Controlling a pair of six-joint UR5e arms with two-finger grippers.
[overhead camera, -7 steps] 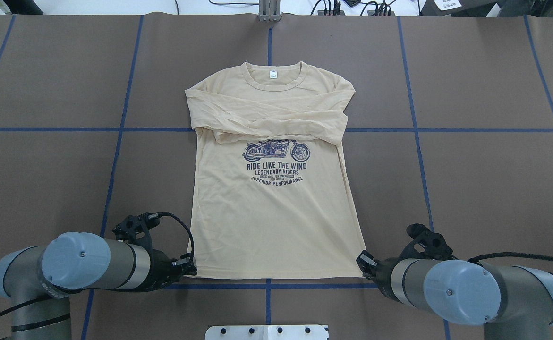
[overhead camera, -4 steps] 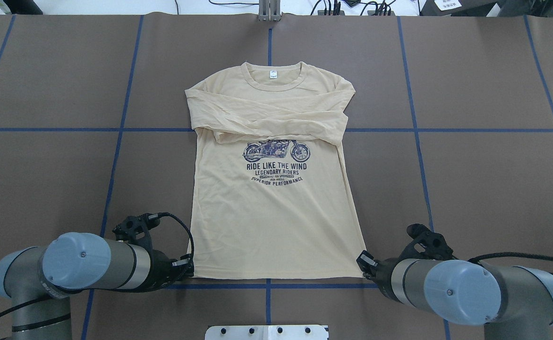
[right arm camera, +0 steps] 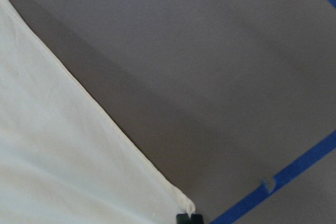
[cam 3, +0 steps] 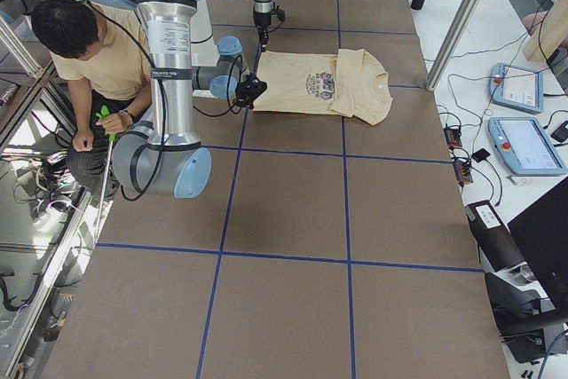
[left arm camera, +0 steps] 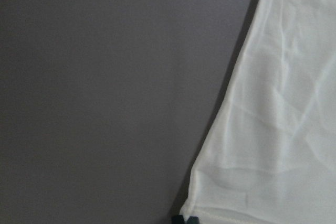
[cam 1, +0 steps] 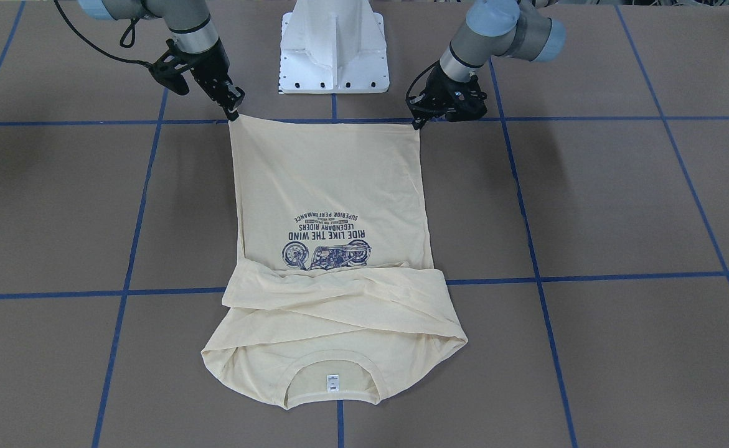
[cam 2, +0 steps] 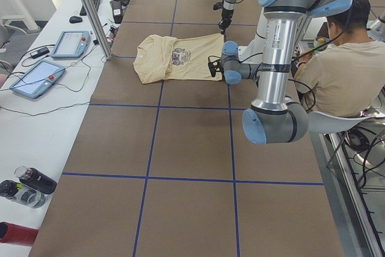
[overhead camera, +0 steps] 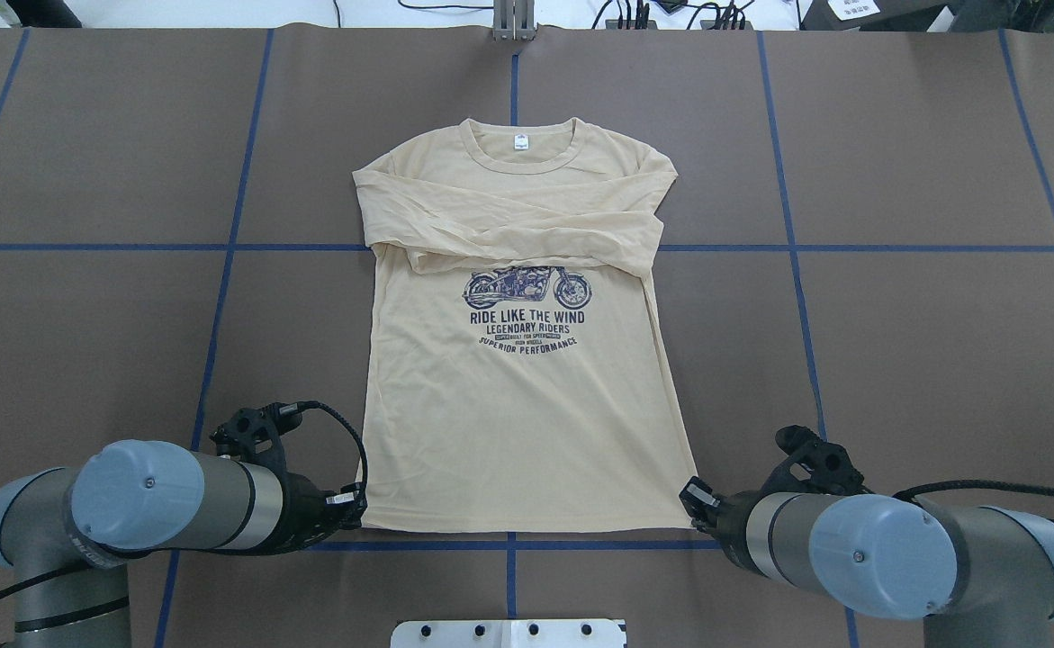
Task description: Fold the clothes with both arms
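Pinching shirt (overhead camera: 517, 432): left tool (left arm camera: 186, 219), right tool (right arm camera: 189, 217)

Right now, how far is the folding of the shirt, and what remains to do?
Done: both sleeves lie folded across the chest of the shirt. In hand: the left gripper and the right gripper each pinch one corner of the hem, seemingly closed on the cloth; the hem's corner at the right gripper is lifted a little off the table. Left: carrying the hem toward the collar to fold the body.
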